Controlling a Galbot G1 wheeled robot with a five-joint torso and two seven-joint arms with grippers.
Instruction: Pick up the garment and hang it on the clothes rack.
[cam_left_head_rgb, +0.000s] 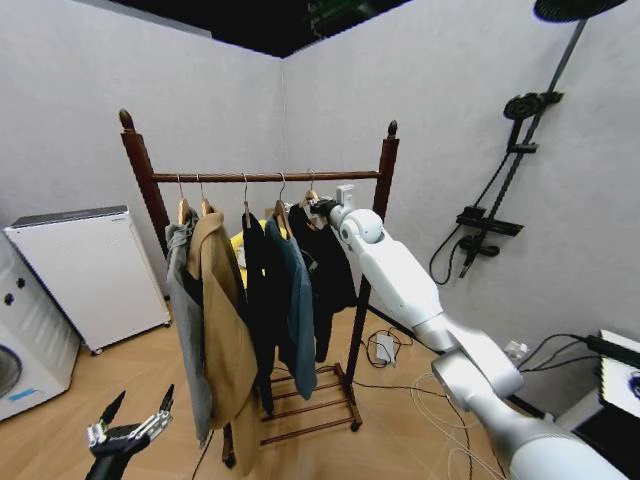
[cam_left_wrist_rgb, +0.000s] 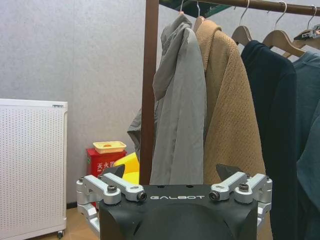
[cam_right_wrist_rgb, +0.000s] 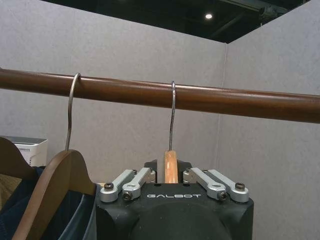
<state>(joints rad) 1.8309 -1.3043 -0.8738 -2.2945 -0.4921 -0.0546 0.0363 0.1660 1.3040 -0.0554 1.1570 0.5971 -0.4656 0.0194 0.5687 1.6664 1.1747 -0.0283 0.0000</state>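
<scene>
The clothes rack (cam_left_head_rgb: 265, 177) stands ahead, and its rail (cam_right_wrist_rgb: 225, 99) runs across the right wrist view. The garment (cam_left_head_rgb: 328, 262), a black jacket, hangs at the rail's right end. Its metal hook (cam_right_wrist_rgb: 172, 117) sits over the rail. My right gripper (cam_left_head_rgb: 322, 208) reaches up to it and is opening around the light wooden hanger (cam_right_wrist_rgb: 170, 167) just below the hook. My left gripper (cam_left_head_rgb: 130, 425) waits low at the left, open, with nothing between its fingers (cam_left_wrist_rgb: 116, 171).
A grey jacket (cam_left_wrist_rgb: 180, 115), a tan coat (cam_left_wrist_rgb: 230, 115), a dark garment and a blue jacket (cam_left_head_rgb: 298, 300) fill the rail to the left. A white appliance (cam_left_head_rgb: 90, 275) and a washer (cam_left_head_rgb: 20, 350) stand left. Cables (cam_left_head_rgb: 385, 350) lie on the floor at the right.
</scene>
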